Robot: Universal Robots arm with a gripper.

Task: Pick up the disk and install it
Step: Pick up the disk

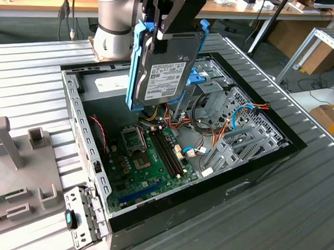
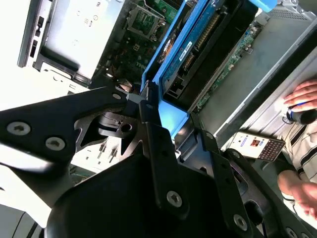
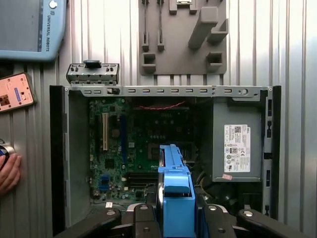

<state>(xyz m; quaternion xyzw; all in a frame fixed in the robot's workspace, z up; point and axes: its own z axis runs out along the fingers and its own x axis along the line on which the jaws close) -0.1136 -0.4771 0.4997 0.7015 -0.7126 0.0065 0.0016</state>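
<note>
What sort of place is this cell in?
Likely a robotics lab bench: the end effector holds the disk over an open computer case on a ribbed metal table, teach pendant beside it.

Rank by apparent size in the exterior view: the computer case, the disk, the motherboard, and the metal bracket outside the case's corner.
1. computer case
2-3. motherboard and disk: they look alike; the gripper holds the disk up, likely nearer the camera, so unranked.
4. metal bracket
</note>
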